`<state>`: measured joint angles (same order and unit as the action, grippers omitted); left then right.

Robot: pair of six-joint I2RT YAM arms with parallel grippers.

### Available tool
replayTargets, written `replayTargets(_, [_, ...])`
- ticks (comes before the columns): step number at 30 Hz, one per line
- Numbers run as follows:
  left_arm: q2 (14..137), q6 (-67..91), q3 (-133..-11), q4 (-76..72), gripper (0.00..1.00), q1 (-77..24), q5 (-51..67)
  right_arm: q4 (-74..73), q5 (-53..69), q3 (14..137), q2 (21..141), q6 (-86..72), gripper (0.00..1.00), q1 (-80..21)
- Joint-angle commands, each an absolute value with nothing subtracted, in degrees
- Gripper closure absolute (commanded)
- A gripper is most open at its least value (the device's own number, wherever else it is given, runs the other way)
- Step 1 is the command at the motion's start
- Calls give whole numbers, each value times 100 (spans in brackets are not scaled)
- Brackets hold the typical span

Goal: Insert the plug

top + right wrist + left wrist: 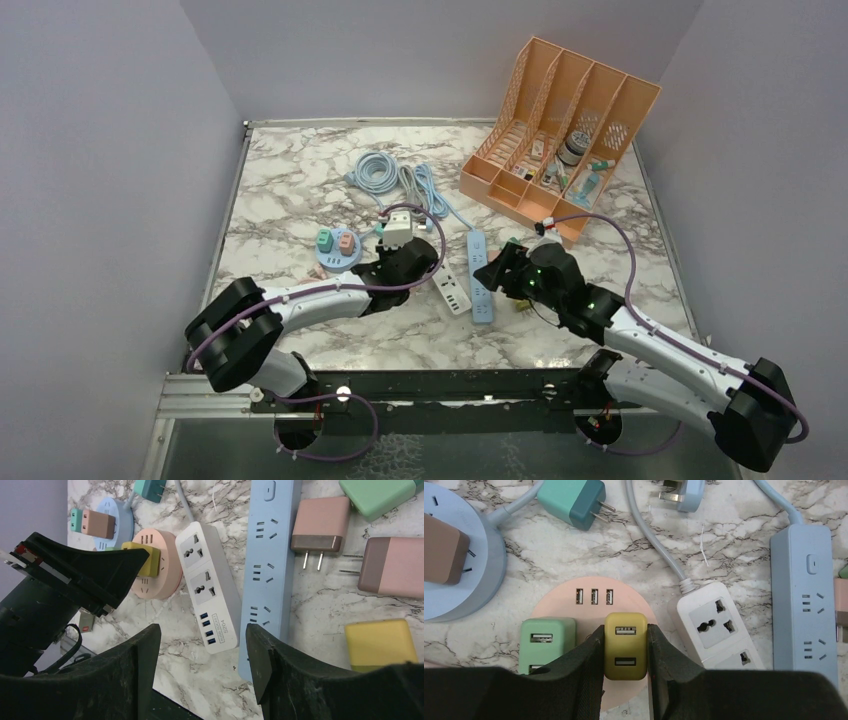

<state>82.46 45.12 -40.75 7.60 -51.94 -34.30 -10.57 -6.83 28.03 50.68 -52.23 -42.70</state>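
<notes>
My left arm (310, 298) stretches forward and inward, left gripper (625, 630) pinched on a yellow plug (625, 647). My right arm (650, 345) angles inward, right gripper (200, 630) slanted inward, fingers spread wide.

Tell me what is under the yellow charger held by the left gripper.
A round pink socket hub lies under the yellow charger; three USB ports show beside it. The charger's body covers its pins, so whether they are inserted is hidden.
</notes>
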Motion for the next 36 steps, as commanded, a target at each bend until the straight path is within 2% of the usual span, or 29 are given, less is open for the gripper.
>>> replayTargets(1, [9193,5208,-3565,2202,100,-5552,-2958,-1155,-922,2913,5127,-5256,37,-4280])
replayTargets(11, [9576,5773,-3529,2204,100,-5976,-3375,-1213,-992,2937,5166,-5282,37,-4280])
replayTargets(18, [9884,6094,-3188,1621,100,-6038,-3012,-1226,-1011,2936,5200,-5343,38,-4280])
replayTargets(23, [9322,5592,-3549,1782,100,-5937,-2904,-1307,-1026,2996,5176,-5306,38,-4278])
replayTargets(27, [8686,5101,-4021,2243,81,-5530,-2876,-1344,-1041,3030,5159,-5239,38,-4280])
replayTargets(31, [8281,4547,-4591,2470,56,-5185,-2775,-1361,-994,3052,5224,-5124,38,-4280])
replayTargets(36, [8169,4078,-5272,2607,40,-5115,-2646,-1391,-910,3151,5371,-4972,37,-4280])
